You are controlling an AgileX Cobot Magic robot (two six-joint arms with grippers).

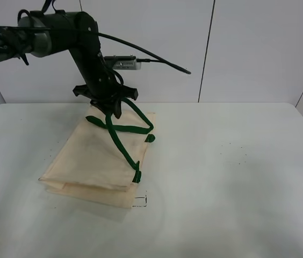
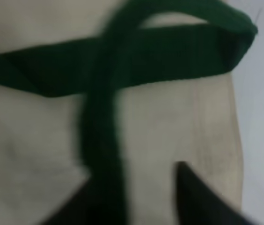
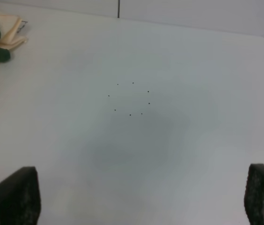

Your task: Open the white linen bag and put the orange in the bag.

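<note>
The white linen bag [image 1: 92,156] lies flat on the table, left of centre, with its dark green strap handles [image 1: 120,141] draped across it. My left gripper [image 1: 110,109] is at the bag's far edge, shut on a green strap that rises up to it. In the left wrist view the strap [image 2: 104,140] runs over the cream fabric [image 2: 179,122] and in between the dark fingers [image 2: 197,197]. My right gripper [image 3: 141,201] is open and empty above bare table, with a corner of the bag [image 3: 5,26] far off. The orange is out of view.
The white table [image 1: 237,161] reaches to a pale panelled wall behind. A small black corner mark [image 1: 141,201] sits by the bag's near edge. A faint ring of dark dots [image 3: 129,98] marks the table under the right gripper.
</note>
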